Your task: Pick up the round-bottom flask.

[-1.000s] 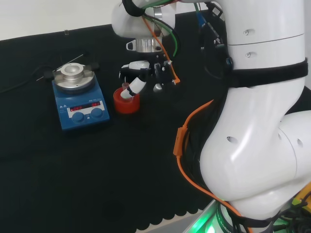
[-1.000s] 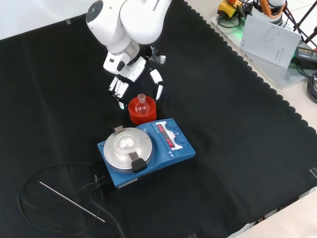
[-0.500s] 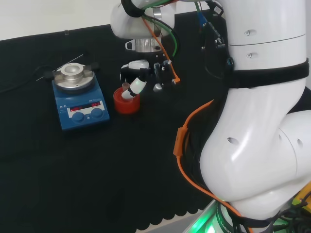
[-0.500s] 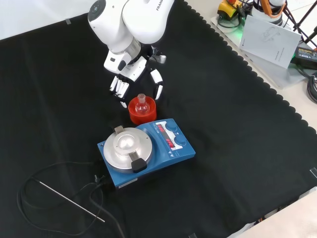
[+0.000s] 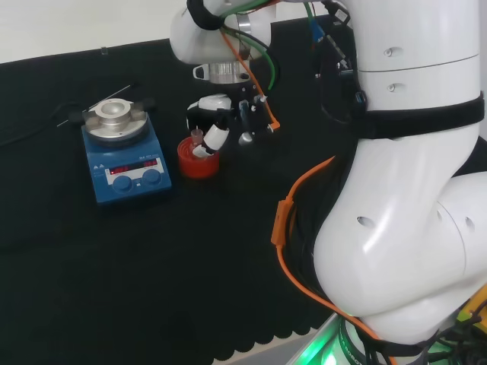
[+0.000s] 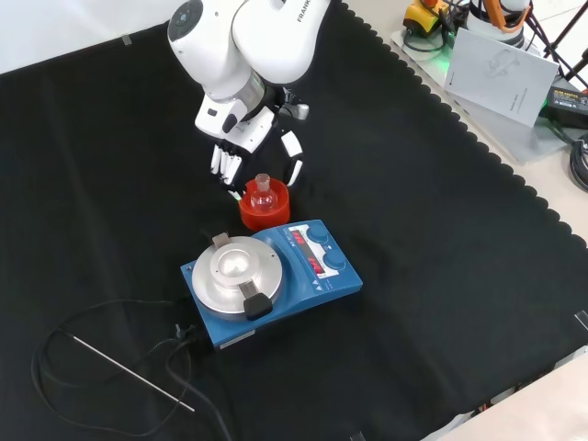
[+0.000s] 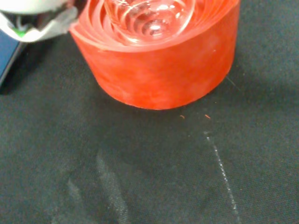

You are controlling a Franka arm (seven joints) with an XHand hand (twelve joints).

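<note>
Approach step: my hand point(image 6: 246, 138) partly open over flask point(image 6: 264, 195) in red stand point(image 6: 264, 212). Next I lower, close around neck.

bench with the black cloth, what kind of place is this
Most likely a robotics lab set up for chemistry handling: a blue magnetic stirrer hotplate, a small glass round-bottom flask in a red ribbed stand, and a white robot arm.

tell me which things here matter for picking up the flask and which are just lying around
Part of the job:
round-bottom flask
red ribbed stand under it
hand, fingers bent, at the flask

Lying about:
blue stirrer plate
thin metal rod
black cable
</note>
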